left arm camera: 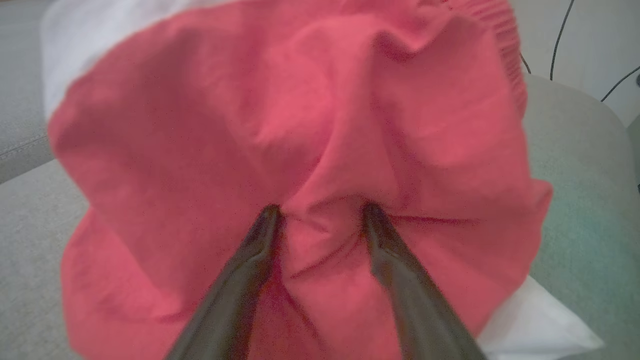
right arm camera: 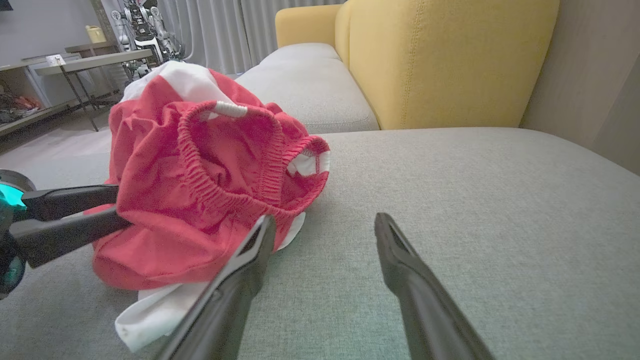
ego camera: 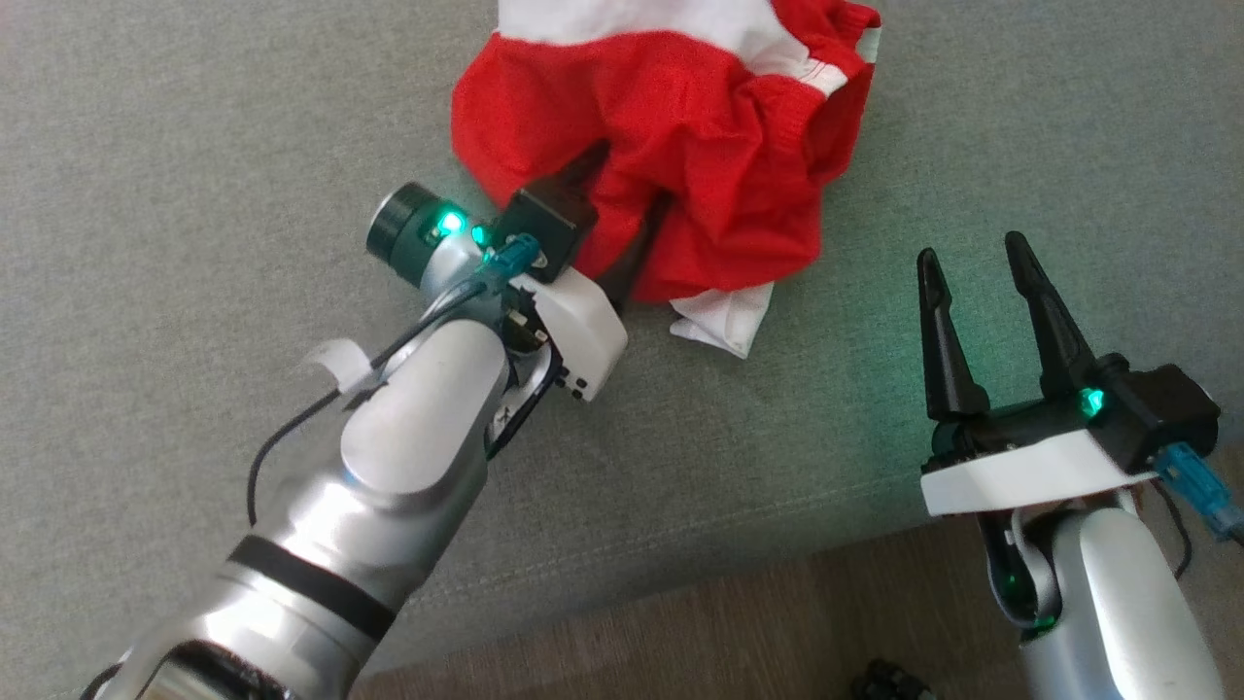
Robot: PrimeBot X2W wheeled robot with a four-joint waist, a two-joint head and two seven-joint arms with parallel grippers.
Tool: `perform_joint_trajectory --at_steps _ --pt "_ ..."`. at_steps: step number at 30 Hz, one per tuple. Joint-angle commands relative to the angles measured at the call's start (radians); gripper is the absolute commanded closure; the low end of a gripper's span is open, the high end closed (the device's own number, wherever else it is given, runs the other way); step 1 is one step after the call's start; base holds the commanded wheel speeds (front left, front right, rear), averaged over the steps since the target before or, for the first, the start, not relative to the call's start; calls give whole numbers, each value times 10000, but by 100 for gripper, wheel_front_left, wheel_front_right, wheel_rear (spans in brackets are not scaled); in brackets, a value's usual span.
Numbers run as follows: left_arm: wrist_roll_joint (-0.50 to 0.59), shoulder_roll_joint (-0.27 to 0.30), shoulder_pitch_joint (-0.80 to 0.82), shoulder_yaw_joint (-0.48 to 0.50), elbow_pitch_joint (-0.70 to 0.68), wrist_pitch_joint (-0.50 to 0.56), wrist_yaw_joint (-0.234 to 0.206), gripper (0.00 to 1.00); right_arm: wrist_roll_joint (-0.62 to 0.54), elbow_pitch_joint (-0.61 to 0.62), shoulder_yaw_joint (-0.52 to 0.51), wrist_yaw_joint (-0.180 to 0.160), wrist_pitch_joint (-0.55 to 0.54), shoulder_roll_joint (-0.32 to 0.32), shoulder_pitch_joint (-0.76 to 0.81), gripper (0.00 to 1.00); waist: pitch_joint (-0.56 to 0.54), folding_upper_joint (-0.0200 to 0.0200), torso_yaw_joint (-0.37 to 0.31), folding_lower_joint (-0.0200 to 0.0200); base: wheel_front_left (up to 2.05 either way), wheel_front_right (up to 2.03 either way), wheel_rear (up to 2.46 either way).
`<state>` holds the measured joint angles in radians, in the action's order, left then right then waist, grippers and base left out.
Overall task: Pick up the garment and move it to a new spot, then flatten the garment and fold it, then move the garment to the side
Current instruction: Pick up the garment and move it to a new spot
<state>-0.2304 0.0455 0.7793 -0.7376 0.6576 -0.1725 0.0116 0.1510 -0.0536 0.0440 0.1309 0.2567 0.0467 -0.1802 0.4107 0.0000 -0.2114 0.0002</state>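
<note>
Both spread: left end effector [left arm camera: 321, 209] amid garment [ego camera: 700, 126], right end effector [ego camera: 972, 248] apart; grey cushion [ego camera: 194, 146].

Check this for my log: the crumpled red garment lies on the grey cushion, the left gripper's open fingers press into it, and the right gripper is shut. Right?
No: the right gripper is open, fingers spread, clear in the head view. The garment, grey cushion and left gripper are as you said.
</note>
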Motion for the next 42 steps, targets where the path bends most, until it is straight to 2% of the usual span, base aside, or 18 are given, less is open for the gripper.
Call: perform_joint_trajectory --at_steps 1,6,9,12,18,21,25,28,31,33,34,35,36,39,42 --pt "-70 47 487 172 -192 -296 48 100 49 324 246 -2 51 35 -146 0 2 0 3 -2 0 0 0" --pt "-550 47 741 155 -625 -816 -2 100 -1 237 206 -2 51 35 -124 0 -259 0 130 -2 0 0 0" --pt "-1169 47 851 437 -1467 -879 103 100 -13 186 249 -2 51 35 -77 0 -548 0 208 -2 0 0 0" --pt "-1253 78 1166 946 -2519 -887 141 100 -43 163 262 -2 51 35 -3 0 -877 0 304 -2 0 0 0" --pt "-1584 920 1623 2169 -3956 -872 285 100 10 95 335 -2 51 35 185 0 -1547 0 285 -2 0 0 0" --pt "-1952 1482 1485 2578 -4573 -417 339 100 91 87 414 -2 51 35 312 0 -1755 0 186 -2 0 0 0" --pt "-2174 2226 689 2936 -5530 230 52 100 169 108 373 -2 51 35 422 0 -1784 0 129 -2 0 0 0" --pt "-2210 2588 -393 2998 -5943 600 -376 100 185 121 337 -2 51 35 471 0 -1729 0 122 -2 0 0 0" --pt "-2290 2599 -1482 2890 -5891 599 -689 100 170 160 286 -2 51 35 478 0 -1629 0 198 -2 0 0 0" --pt "-2344 2414 -1993 2739 -5568 386 -778 100 116 151 329 -2 51 35 467 0 -1583 0 268 -2 0 0 0" --pt "-2259 2338 -2150 2613 -5325 272 -823 92 80 145 368 -2 51 35 454 0 -1569 0 296 -2 0 0 0" --pt "-2200 2228 -2264 2502 -5051 181 -880 3 55 144 389 -2 51 35 440 0 -1563 0 317 -2 0 0 0" --pt "-2108 2121 -2326 2391 -4771 111 -963 0 39 143 404 -2 51 35 422 0 -1557 0 328 -2 0 0 0" --pt "-1848 1909 -2299 2126 -4362 -31 -1084 0 17 142 431 -2 51 35 376 0 -1547 0 326 -2 0 0 0" --pt "-1115 1678 -1921 1722 -4143 -291 -1426 0 -23 169 429 -2 51 35 359 0 -1554 0 329 -2 0 0 0"
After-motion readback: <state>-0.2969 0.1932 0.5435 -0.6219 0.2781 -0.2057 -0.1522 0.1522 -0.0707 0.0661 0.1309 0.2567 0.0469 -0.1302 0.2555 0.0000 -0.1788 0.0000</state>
